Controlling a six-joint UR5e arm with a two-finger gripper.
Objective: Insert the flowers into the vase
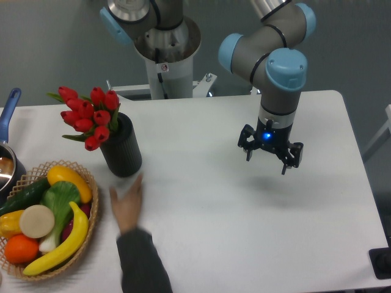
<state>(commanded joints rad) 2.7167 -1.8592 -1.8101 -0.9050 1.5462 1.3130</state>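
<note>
While the gripper [271, 153] hangs above the white table [214, 207] on the right half of the scene, its jaws stand apart and hold nothing; a blue light shows on the wrist just above the fingers. From the table centre, the gripper lies at about 2 o'clock. The flowers [88, 116], a bunch of red tulips with closed buds, sit with their stems inside the vase [122, 149], and the buds lean out of its mouth toward 10 o'clock. The vase, dark grey and ribbed, stands on the table at about 9 o'clock from the table centre, well apart from the gripper, and tilts slightly to the left. A human hand [127, 204] with a dark sleeve reaches up from the lower edge, its fingertips just below the base of the vase; whether they touch it cannot be told, as the hand is blurred. A wicker basket [91, 229] of fruit and vegetables rests at 8 o'clock, near the left edge. A pan with a blue handle [9, 110] is partly visible at the left border. The robot base column [165, 55] stands at 12 o'clock behind the table.
</note>
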